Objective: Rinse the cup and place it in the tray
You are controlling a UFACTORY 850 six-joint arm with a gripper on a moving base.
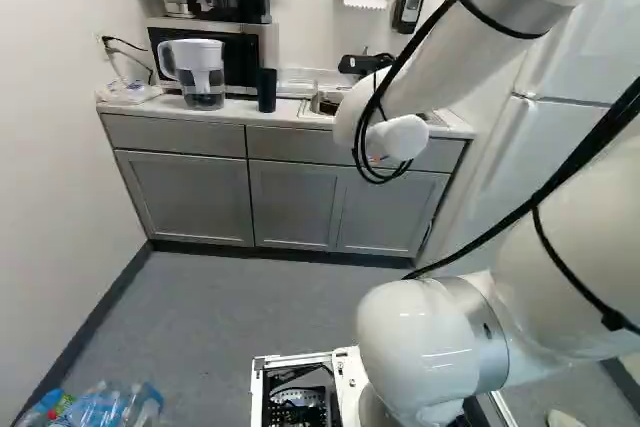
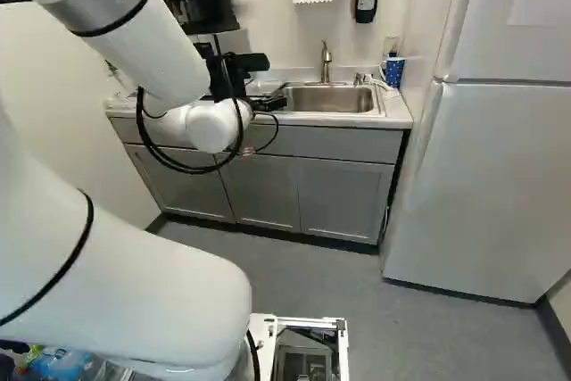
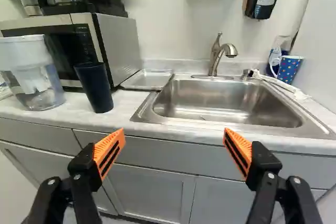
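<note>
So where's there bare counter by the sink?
Bare: between the dark cup and the sink, in front of the tray; also the tray itself. Crowded: around the pitcher and microwave, and the corner by the dotted cup.

From the base views I'm seeing white walls (image 1: 60, 177) enclosing a grey floor (image 1: 240, 307). A pale countertop (image 3: 68, 116) is running over grey cabinets (image 1: 185, 187), a white refrigerator (image 2: 491, 185) is standing to their right, and dark baseboard (image 1: 90, 329) is edging the floor.

White arm (image 2: 134, 278) extended forward, claw (image 2: 235, 70) spread wide open.
</note>
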